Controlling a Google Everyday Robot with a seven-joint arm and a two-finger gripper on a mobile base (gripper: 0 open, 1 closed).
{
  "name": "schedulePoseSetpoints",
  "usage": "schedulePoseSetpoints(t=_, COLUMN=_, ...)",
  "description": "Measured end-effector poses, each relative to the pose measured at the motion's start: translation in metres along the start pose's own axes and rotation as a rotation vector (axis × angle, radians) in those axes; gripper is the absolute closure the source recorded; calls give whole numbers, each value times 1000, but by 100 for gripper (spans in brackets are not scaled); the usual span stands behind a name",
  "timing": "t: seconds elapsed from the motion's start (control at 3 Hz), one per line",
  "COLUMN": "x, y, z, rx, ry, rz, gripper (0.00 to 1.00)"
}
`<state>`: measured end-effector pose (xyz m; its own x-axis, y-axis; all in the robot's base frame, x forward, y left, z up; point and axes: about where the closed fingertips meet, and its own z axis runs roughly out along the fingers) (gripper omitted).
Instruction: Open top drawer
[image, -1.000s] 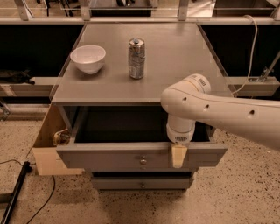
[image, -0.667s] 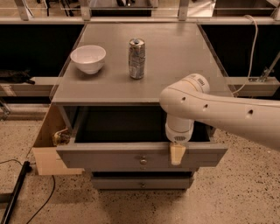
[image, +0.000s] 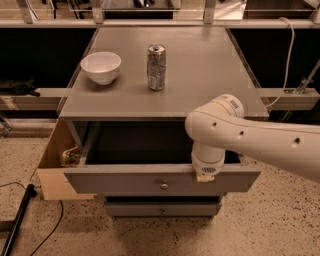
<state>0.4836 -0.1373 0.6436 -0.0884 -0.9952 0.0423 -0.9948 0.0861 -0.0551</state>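
The top drawer (image: 125, 181) is a wide grey drawer with a small round metal knob (image: 163, 185). It stands pulled out from under the grey table top (image: 200, 75), and its dark inside shows. My gripper (image: 205, 176) hangs from the white arm (image: 250, 140) at the top edge of the drawer front, right of the knob. Most of the gripper is hidden by the wrist.
A white bowl (image: 101, 66) and a silver can (image: 156, 67) stand on the table top. A narrower grey drawer (image: 162, 209) sits below. A light wooden side panel (image: 52, 167) with a crumpled object (image: 70, 157) is at the left. A black cable (image: 20, 220) lies on the speckled floor.
The gripper tip has moved a little: it reached down over the drawer front before and still does. The drawer has not visibly moved.
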Motion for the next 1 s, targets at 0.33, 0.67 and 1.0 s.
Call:
schedulePoseSetpoints(t=0.33, x=1, y=8, z=1, rx=-7, ry=-1, rz=-1, gripper=98)
schedulePoseSetpoints(t=0.67, x=-5, y=23, z=-6, rx=6, ry=-38, rz=-3, gripper=100)
schedulePoseSetpoints(t=1.0, x=-5, y=23, z=-6, rx=6, ry=-38, rz=-3, gripper=77)
